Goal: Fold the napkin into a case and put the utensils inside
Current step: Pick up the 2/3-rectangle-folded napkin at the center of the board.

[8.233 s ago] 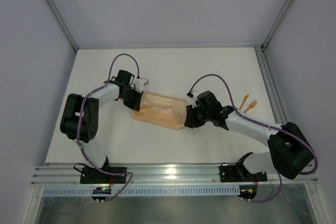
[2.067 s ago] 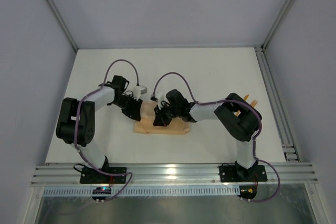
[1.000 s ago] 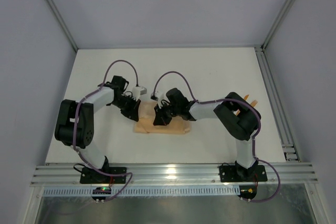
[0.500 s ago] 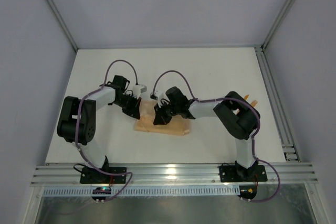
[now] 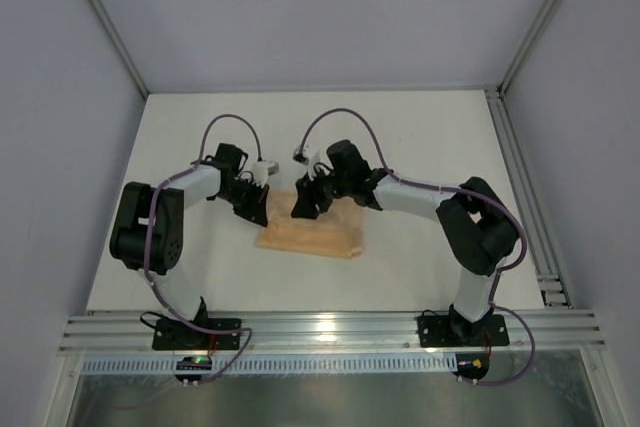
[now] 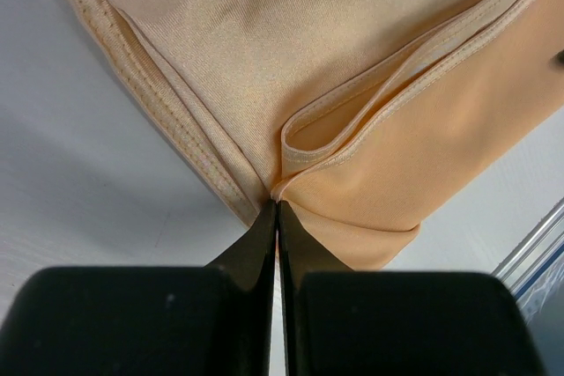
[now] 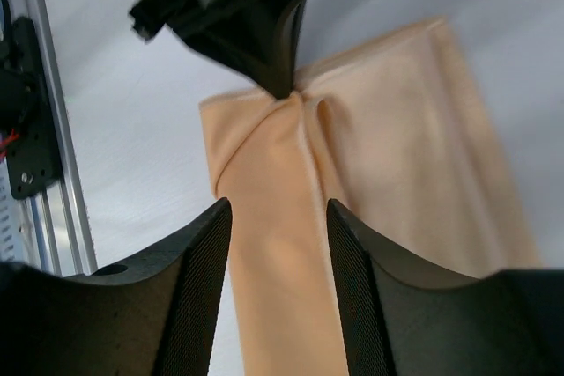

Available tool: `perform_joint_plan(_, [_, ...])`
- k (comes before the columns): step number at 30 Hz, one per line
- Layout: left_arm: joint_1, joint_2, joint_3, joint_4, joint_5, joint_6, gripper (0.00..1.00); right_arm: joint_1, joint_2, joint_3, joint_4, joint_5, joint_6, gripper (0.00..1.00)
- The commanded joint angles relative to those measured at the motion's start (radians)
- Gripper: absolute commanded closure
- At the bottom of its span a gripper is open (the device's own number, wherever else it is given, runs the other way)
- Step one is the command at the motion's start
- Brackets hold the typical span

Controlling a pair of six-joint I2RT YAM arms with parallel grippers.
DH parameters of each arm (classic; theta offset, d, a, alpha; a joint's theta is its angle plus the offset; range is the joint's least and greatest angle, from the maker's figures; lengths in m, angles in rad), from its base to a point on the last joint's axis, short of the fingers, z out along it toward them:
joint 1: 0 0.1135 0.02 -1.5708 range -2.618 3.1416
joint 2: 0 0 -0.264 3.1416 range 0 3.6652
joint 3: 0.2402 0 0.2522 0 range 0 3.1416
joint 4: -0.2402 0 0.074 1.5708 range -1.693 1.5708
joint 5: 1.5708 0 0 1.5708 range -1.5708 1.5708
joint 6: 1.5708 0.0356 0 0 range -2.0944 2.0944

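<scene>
The peach-orange napkin (image 5: 315, 237) lies folded into a narrow rectangle on the white table, its layered edges close up in the left wrist view (image 6: 264, 33). My left gripper (image 5: 263, 212) is at the middle of the napkin's left edge, its jaws (image 6: 278, 217) shut on a pinch of the cloth's edge. My right gripper (image 5: 303, 205) hovers over the napkin's middle, just right of the left one. Its jaws (image 7: 278, 217) stand open with the cloth (image 7: 379, 147) lying beneath them, not gripped. The utensils are hidden from view.
The white table (image 5: 400, 137) is walled on three sides. A metal rail (image 5: 320, 332) runs along the near edge and a frame rail (image 5: 515, 167) along the right side. The right arm's elbow (image 5: 480, 222) sits over the right of the table.
My right gripper has opened, let go of the napkin and lifted back toward the far side, its elbow swinging right. The left gripper stays shut on the cloth.
</scene>
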Motion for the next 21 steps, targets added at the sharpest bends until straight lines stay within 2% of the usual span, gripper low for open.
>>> perform_joint_plan(1, [0.000,-0.005,-0.009,0.043,-0.050,0.000,1.00,-0.136,-0.057,0.102,-0.034,-0.010,0.023,0.48])
perform_joint_plan(3, [-0.002,-0.006,-0.009,0.045,-0.048,0.000,1.00,-0.174,-0.012,0.214,-0.179,0.004,-0.012,0.47])
perform_joint_plan(4, [-0.002,-0.008,-0.009,0.045,-0.047,0.000,1.00,-0.185,0.053,0.265,-0.313,0.012,-0.035,0.47])
perform_joint_plan(5, [0.000,-0.008,-0.009,0.046,-0.047,-0.003,1.00,-0.194,0.089,0.362,-0.374,0.023,-0.098,0.47])
perform_joint_plan(7, [-0.002,-0.005,-0.007,0.045,-0.051,-0.003,1.00,-0.195,0.182,0.441,-0.487,0.041,-0.141,0.46])
perform_joint_plan(13, [-0.002,-0.003,-0.007,0.046,-0.053,-0.005,1.00,-0.195,0.331,0.598,-0.624,0.011,-0.215,0.42])
perform_joint_plan(21, [0.000,-0.002,-0.006,0.043,-0.050,-0.003,1.00,-0.195,0.445,0.659,-0.703,-0.190,-0.247,0.41])
